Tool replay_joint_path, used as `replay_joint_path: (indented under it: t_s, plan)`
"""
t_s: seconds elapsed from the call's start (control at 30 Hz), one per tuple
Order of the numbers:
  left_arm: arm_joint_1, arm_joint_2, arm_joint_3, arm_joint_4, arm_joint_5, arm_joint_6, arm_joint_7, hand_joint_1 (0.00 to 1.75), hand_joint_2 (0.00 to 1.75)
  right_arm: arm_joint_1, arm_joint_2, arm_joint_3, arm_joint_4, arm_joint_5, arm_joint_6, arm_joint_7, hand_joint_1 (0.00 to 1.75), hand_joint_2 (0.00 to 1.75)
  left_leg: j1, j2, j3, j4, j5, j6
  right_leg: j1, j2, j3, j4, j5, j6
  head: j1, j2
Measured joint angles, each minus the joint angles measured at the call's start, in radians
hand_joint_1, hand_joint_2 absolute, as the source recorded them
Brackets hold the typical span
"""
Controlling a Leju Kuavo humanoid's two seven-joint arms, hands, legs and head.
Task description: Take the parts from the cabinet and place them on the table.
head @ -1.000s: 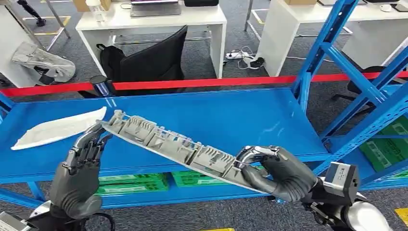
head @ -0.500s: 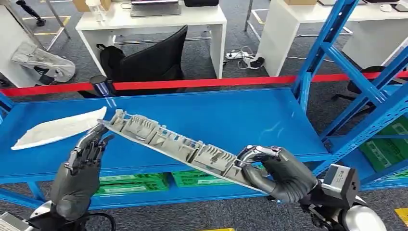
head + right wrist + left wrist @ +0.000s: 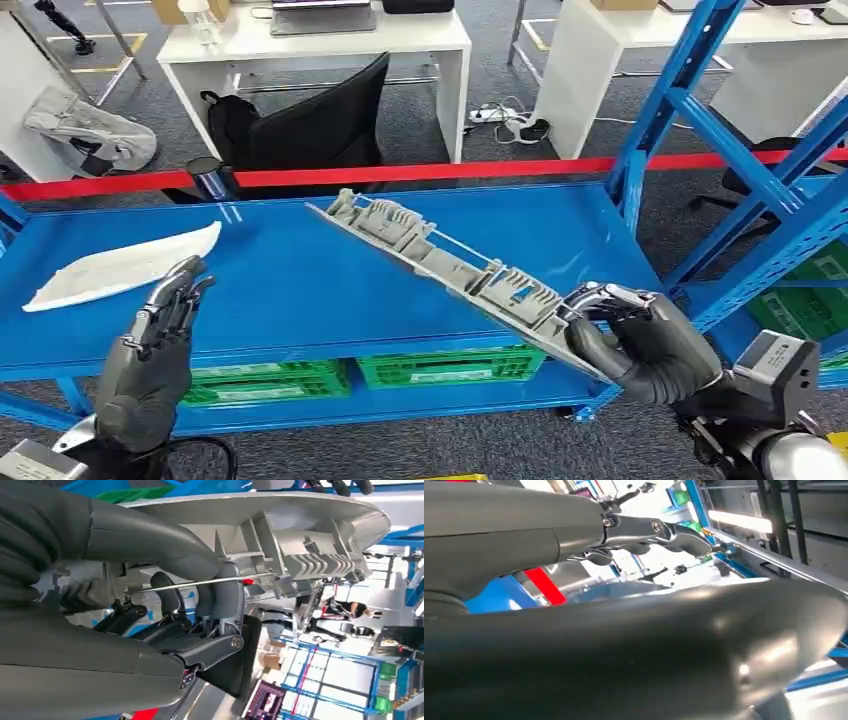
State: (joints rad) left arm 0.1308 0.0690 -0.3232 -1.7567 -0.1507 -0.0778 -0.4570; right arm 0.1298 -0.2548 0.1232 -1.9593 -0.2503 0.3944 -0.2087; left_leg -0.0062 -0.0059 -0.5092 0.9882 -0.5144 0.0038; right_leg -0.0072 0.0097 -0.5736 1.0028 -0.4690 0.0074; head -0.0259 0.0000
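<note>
Right wrist view shows right hand (image 3: 165, 605) fingers hooking the part's (image 3: 280, 535) rod.

- The right hand (image 3: 640, 340) wraps the near end of the long grey part (image 3: 450, 265), so that end is hidden under its fingers in the head view.
- In the right wrist view the part (image 3: 280, 535) runs across the upper half of the frame; its far end is in sight.
- Left wrist view: the left hand (image 3: 634, 645) sits so close to the lens that its nearest part blurs — its fingers (image 3: 664, 530) still show their joints.
- Green crates (image 3: 440, 365) under the blue shelf (image 3: 300, 290) are partly covered by the shelf's front lip — contents cannot be told.
- The white part (image 3: 120, 265) at the left shows no detail.
</note>
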Motion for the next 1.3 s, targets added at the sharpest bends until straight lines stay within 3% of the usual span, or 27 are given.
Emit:
replay_joint_path:
  t_s: [0.3, 0.6, 0.63, 1.07, 1.1, 1.3]
  plan:
    - [-0.029, 0.015, 0.08, 0.017, -0.05, -0.024, -0.008, 0.0, 0.0, -0.003, -0.006, 0.002, 0.004, -0.017, 0.045, 0.016, 1.75, 1.75, 0.0, 0.0, 0.0, 0.0, 0.0, 0.0, 0.0, 0.0, 0.0, 0.0, 0.0, 0.0, 0.0, 0.0]
    - [-0.069, 0.049, 0.137, 0.036, -0.055, -0.031, -0.013, 0.0, 0.0, -0.029, -0.029, 0.075, 0.021, -0.045, 0.097, 0.027, 1.75, 1.75, 0.0, 0.0, 0.0, 0.0, 0.0, 0.0, 0.0, 0.0, 0.0, 0.0, 0.0, 0.0, 0.0, 0.0]
    - [-0.072, 0.051, 0.14, 0.037, -0.055, -0.031, -0.014, 0.0, 1.75, -0.031, -0.031, 0.084, 0.022, -0.047, 0.098, 0.026, 1.75, 1.75, 0.0, 0.0, 0.0, 0.0, 0.0, 0.0, 0.0, 0.0, 0.0, 0.0, 0.0, 0.0, 0.0, 0.0]
    - [-0.087, 0.055, 0.152, 0.039, -0.056, -0.034, -0.016, 0.0, 1.75, -0.059, -0.064, 0.154, 0.023, -0.063, 0.077, 0.008, 1.75, 1.75, 0.0, 0.0, 0.001, 0.0, 0.0, 0.0, 0.0, 0.0, 0.0, 0.0, 0.0, 0.0, 0.0, 0.0]
    - [-0.087, 0.055, 0.152, 0.039, -0.056, -0.034, -0.016, 0.0, 0.0, -0.061, -0.066, 0.156, 0.023, -0.066, 0.076, 0.008, 1.75, 1.75, 0.0, 0.0, 0.001, 0.0, 0.0, 0.0, 0.0, 0.0, 0.0, 0.0, 0.0, 0.0, 0.0, 0.0]
    - [-0.087, 0.055, 0.151, 0.039, -0.053, -0.034, -0.016, 0.0, 0.0, -0.063, -0.07, 0.167, 0.024, -0.07, 0.063, 0.009, 1.75, 1.75, 0.0, 0.0, 0.001, 0.0, 0.0, 0.0, 0.0, 0.0, 0.0, 0.0, 0.0, 0.0, 0.0, 0.0]
